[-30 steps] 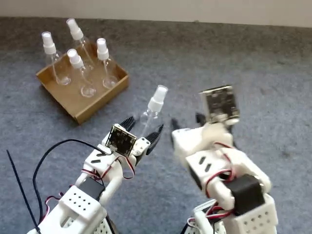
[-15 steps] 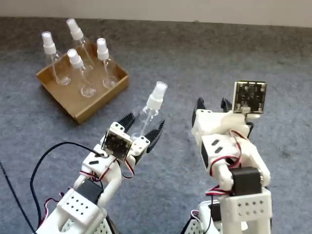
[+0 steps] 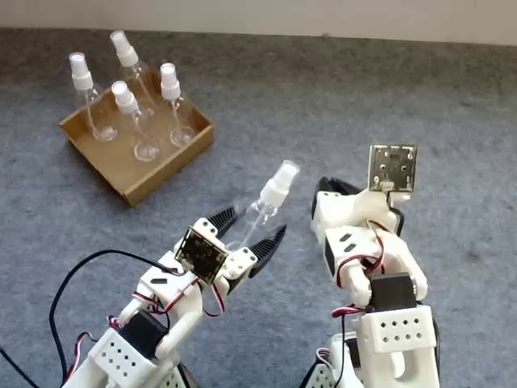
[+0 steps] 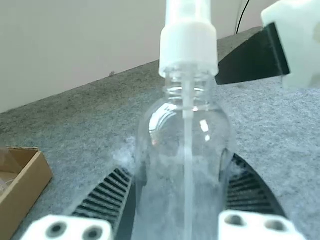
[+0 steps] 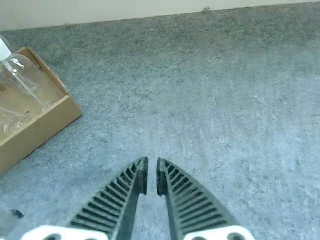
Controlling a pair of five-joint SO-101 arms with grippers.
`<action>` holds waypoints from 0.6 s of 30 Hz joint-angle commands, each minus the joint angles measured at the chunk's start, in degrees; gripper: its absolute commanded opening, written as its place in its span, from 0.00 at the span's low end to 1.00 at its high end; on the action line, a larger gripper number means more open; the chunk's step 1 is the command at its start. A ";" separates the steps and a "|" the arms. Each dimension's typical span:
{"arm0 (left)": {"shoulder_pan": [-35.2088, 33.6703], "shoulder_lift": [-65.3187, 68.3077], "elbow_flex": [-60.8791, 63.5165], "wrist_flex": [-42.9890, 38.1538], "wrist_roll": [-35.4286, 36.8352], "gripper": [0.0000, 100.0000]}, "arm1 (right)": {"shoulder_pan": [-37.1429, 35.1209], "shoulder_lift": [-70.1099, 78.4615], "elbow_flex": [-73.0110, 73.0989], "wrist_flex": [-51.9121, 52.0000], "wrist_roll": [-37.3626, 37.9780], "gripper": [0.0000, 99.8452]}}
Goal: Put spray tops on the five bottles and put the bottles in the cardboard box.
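Presently: fifth bottle, spray top fitted, tilted and grasped in left claw over near centre of grey tabletop; right claw clenched, empty (just right of it); four capped bottles standing in cardboard box, far left.

Left hand clasps a bottle; right hand closed.

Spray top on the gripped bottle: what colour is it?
White; the spray top shows best in left wrist view.
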 commanded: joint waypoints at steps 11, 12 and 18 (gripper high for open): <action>1.10 -2.07 1.10 2.73 -0.26 0.08 | -4.53 -0.75 -1.27 -9.80 0.44 0.02; 1.10 -2.07 1.10 2.73 -0.26 0.08 | -5.58 -0.75 -1.89 -9.63 0.44 0.02; 0.66 -2.07 1.10 2.73 -0.26 0.08 | -9.80 -0.75 -4.79 -9.45 0.44 0.02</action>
